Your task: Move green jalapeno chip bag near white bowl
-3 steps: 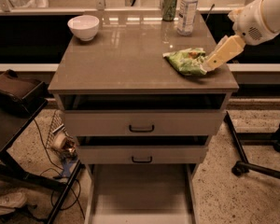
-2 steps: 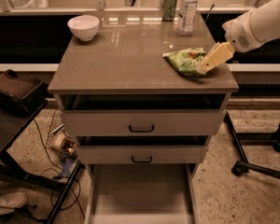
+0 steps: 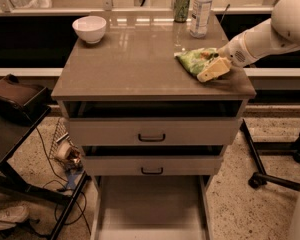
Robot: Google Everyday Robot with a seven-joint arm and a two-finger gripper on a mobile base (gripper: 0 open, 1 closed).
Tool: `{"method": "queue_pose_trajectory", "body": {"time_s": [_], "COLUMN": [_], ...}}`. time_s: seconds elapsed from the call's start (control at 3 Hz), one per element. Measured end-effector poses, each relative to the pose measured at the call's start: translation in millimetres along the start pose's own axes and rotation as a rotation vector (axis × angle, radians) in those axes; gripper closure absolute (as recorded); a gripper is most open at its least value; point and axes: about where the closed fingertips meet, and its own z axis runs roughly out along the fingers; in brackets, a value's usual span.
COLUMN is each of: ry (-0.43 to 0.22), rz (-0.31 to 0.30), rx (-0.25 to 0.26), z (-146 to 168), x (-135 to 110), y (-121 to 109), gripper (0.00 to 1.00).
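Note:
The green jalapeno chip bag (image 3: 193, 59), light green and wrinkly, lies on the right side of the cabinet top (image 3: 135, 59). My gripper (image 3: 209, 72) comes in from the right on a white arm and rests low on the bag's near right edge, touching it. The white bowl (image 3: 89, 28) stands at the far left corner of the top, well apart from the bag.
A green drink can (image 3: 180, 5) and a clear water bottle (image 3: 201, 4) stand at the back right of the top, just behind the bag. Two drawers below are slightly open. A chair base (image 3: 270, 176) is on the floor at right and a dark stand (image 3: 15, 104) at left.
The arm has dropped and swung lower, bringing the gripper down flatter onto the bag's right edge. The bag and the bowl have stayed in place.

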Motion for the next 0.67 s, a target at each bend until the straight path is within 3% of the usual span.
{"method": "queue_pose_trajectory", "body": {"time_s": [0.67], "ry": [0.002], "rz": [0.000], "rx": [-0.010], "z": [6.3], "x": [0.7], "y": [2.3], "gripper": [0.70]}}
